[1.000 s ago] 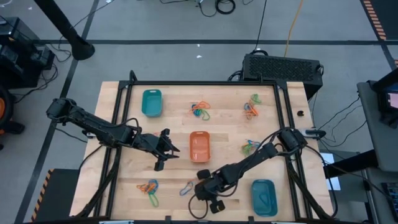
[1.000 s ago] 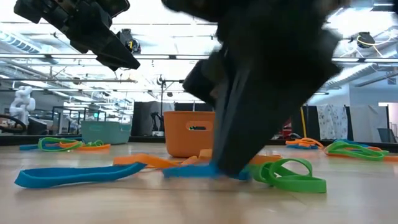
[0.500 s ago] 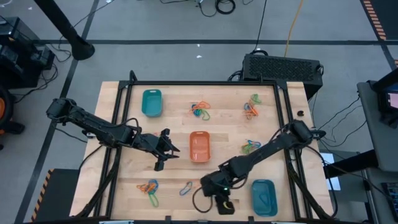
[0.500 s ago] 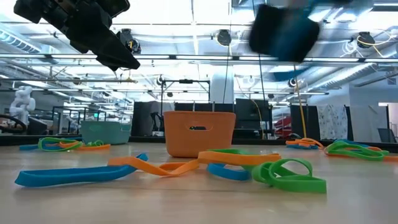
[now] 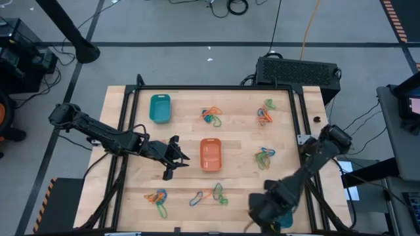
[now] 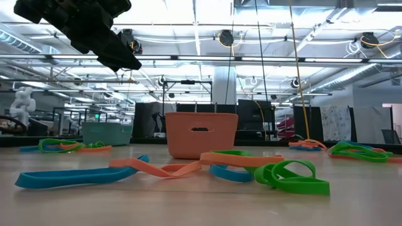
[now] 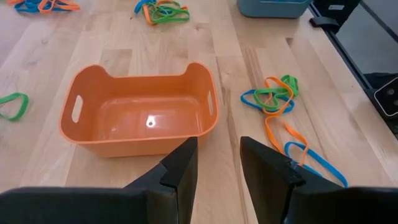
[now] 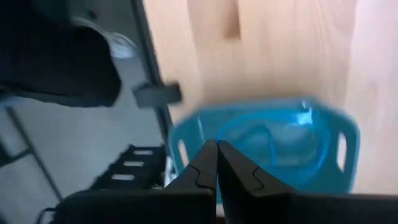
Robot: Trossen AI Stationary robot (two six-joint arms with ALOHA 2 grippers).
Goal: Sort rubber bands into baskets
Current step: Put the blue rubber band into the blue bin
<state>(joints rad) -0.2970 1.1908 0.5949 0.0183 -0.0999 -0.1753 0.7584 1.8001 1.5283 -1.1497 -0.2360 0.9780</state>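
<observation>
Rubber bands in orange, green and blue lie in several small piles on the wooden table, one near the front edge (image 5: 211, 195) (image 6: 289, 176). The orange basket (image 5: 210, 154) (image 7: 140, 115) stands mid-table, and a teal basket (image 5: 159, 108) stands at the far left. My right gripper (image 5: 268, 211) (image 8: 216, 163) hangs shut above a second teal basket (image 8: 273, 140) (image 5: 287, 221) at the near right, with a blue band lying inside it. No band shows between its fingertips. My left gripper (image 5: 174, 157) (image 7: 217, 165) hangs open, left of the orange basket.
Other band piles lie at the far middle (image 5: 211, 117), the far right (image 5: 265, 113), right of the orange basket (image 5: 264, 156) and at the near left (image 5: 157, 198). A black metal frame borders the table. The right arm covers most of the near-right basket in the high view.
My right gripper has risen from the band pile near the front edge. It has swung toward the table's right edge to above the near-right teal basket, tipping down and rolling on the way. The pile it covered now shows in full.
</observation>
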